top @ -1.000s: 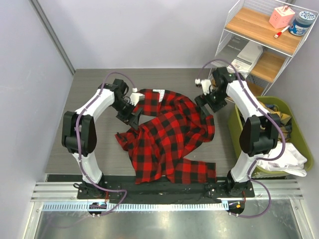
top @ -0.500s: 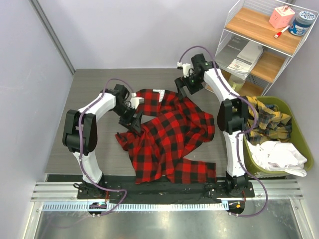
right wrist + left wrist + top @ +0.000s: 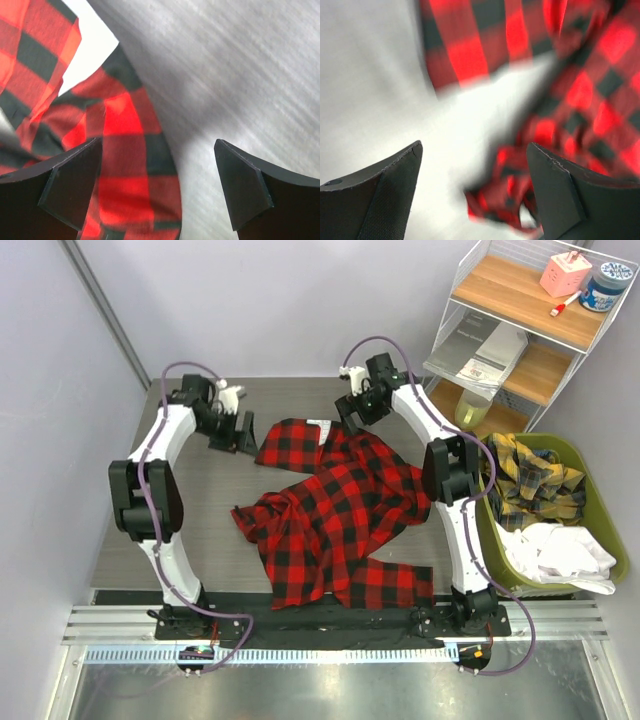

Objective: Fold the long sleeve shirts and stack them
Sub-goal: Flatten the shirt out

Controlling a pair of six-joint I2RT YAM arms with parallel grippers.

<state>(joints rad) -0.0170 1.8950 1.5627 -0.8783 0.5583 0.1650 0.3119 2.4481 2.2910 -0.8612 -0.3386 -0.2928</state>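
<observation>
Left end effector [image 3: 243, 432] hangs open and empty in the top view, over bare bench [image 3: 190, 530] just beside the far-left edge of the shirt [image 3: 340, 510]. The right end effector [image 3: 350, 412] is open too, holding nothing, at the shirt's far edge near the white patch [image 3: 318, 425]. The shirt lies mid-bench as a rumpled spread, with 1 sleeve trailing toward the near right and folds of cloth lapped over each other. I see no neat fold in it and no stack anywhere on the bench. The green bin [image 3: 600, 510] on the right holds a yellow plaid cloth [image 3: 530, 480] and a white cloth [image 3: 560, 550].

Left wrist view: the picture is blurred, but my 2 fingers [image 3: 380, 200] stand wide apart with pale bench and a bit of checked cloth showing between them. The checked shirt [image 3: 600, 90] is ahead and to the right, not in the grip.

Right wrist view: the fingers [image 3: 65, 185] are spread wide, with an edge of the shirt [image 3: 120, 165] lying flat below on the grey bench [image 3: 240, 75], untouched.

My read is that the task is near its start. This shirt has yet to be flattened, folded and placed, and the bin's cloths probably wait after it.
</observation>
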